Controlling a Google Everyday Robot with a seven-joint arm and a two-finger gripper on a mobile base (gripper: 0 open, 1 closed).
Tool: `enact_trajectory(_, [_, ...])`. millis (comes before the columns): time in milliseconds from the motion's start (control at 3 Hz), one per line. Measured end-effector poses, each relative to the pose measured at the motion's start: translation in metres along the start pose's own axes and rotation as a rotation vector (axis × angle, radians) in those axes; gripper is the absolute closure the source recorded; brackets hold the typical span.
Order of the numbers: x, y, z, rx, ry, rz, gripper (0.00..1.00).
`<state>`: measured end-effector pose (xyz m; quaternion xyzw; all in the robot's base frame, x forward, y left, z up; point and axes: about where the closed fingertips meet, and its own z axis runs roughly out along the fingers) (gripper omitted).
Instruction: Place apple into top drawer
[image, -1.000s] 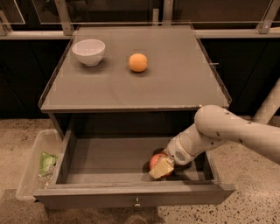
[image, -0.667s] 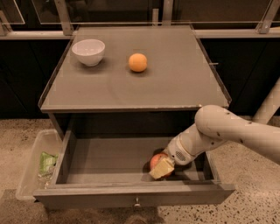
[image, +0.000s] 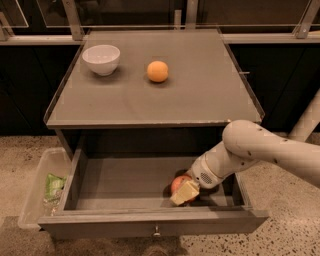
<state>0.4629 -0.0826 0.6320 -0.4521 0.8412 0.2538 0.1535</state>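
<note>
One end effector (image: 185, 192) reaches into the open top drawer (image: 150, 222) at its four o'clock, right against the apple (image: 178, 181) low near the front wall, though whether it grips the fruit cannot be told.

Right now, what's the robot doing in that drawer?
The robot's arm reaches into the open top drawer, and its claw is down at the apple, near the front right. The apple is inside the drawer, so the job looks nearly done. A bowl and an orange sit on the cabinet.
</note>
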Motion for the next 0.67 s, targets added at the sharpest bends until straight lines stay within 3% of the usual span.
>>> enact_trajectory(333, [0.0000,0.0000,0.0000,0.000,0.000,0.000,0.00])
enact_trajectory(667, [0.0000,0.0000,0.0000,0.000,0.000,0.000,0.00])
